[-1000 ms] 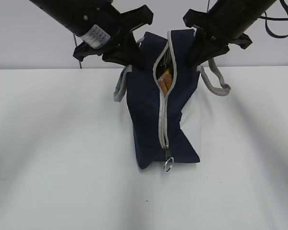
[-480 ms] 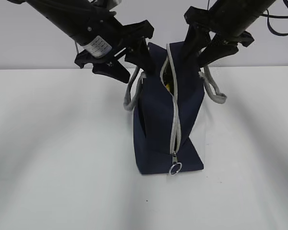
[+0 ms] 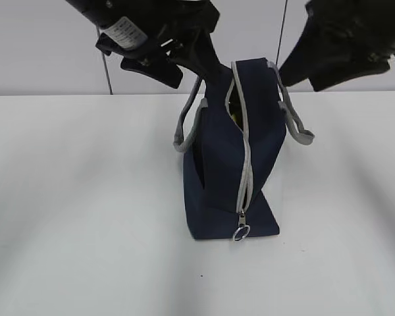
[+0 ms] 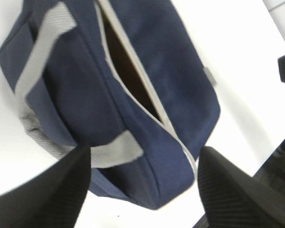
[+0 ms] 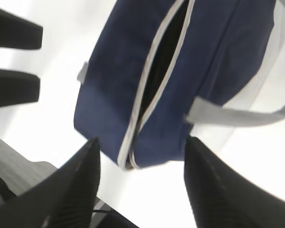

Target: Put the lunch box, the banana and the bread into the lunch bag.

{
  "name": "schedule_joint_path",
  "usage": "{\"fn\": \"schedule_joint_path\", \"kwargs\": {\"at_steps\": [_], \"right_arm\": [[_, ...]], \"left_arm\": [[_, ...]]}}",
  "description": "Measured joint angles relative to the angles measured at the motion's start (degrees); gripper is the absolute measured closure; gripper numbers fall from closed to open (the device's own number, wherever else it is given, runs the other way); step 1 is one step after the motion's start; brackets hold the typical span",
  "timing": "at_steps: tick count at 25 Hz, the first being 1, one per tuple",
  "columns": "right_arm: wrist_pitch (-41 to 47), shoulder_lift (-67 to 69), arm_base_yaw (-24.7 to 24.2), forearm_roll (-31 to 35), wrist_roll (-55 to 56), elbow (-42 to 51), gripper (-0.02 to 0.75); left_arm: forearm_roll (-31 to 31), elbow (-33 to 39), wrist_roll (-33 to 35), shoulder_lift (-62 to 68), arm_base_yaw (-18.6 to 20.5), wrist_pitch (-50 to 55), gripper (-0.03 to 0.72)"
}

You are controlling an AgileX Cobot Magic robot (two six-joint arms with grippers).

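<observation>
The navy lunch bag [image 3: 217,164] stands upright mid-table. Its grey zipper is open along the top, with the ring pull [image 3: 241,232] at the near bottom end. A sliver of yellow [image 3: 231,110] shows in the slit, and I cannot tell what it is. The lunch box, banana and bread are otherwise hidden. My left gripper [image 3: 183,64] is open and empty above the bag's far left side. My right gripper [image 3: 321,66] is open and empty, up and to the right of the bag. The bag fills the left wrist view [image 4: 147,71] and the right wrist view [image 5: 213,61], below each open gripper [image 4: 145,151] [image 5: 141,141].
The bag's grey strap handles hang loose on the left [image 3: 186,128] and on the right [image 3: 296,122]. The white table [image 3: 79,217] runs to a pale back wall. A thin cable [image 3: 107,72] hangs behind the left arm.
Both grippers have let go of the bag's top edges and lifted up and outward. The bag has settled upright, its opening has narrowed, and the handles have dropped.
</observation>
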Motion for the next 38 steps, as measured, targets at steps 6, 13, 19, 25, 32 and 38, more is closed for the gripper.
{"fn": "schedule_joint_path", "kwargs": {"at_steps": [6,13,19,25,32,38], "right_arm": [[-9.9,-14.0,0.0,7.4,-14.2,20.7,0.321],[-14.7,-22.1,0.0,24.2,-36.9,40.2,0.321],[-16.5,-22.3,0.0,31.4,-51.2,50.7,0.321],[-19.2,-22.2,0.0,33.2,-63.9,54.0,0.321],[-20.1,-14.1,0.0,40.8,-73.7,54.1,0.321],[-19.8,-5.7,0.0,51.9,-90.0,54.0,0.311]], "left_arm": [[2.3,2.7,0.1,-3.6,-4.3,-0.4,0.211],[2.4,15.6,2.8,-10.5,-5.9,-5.2,0.218],[2.3,27.9,3.5,-18.4,-5.9,-9.3,0.226],[2.3,32.1,3.6,-22.2,-5.9,-10.1,0.233],[2.3,32.2,3.7,-22.4,-5.9,-10.1,0.24],[2.4,32.2,4.1,-22.4,-5.9,-10.1,0.244]]}}
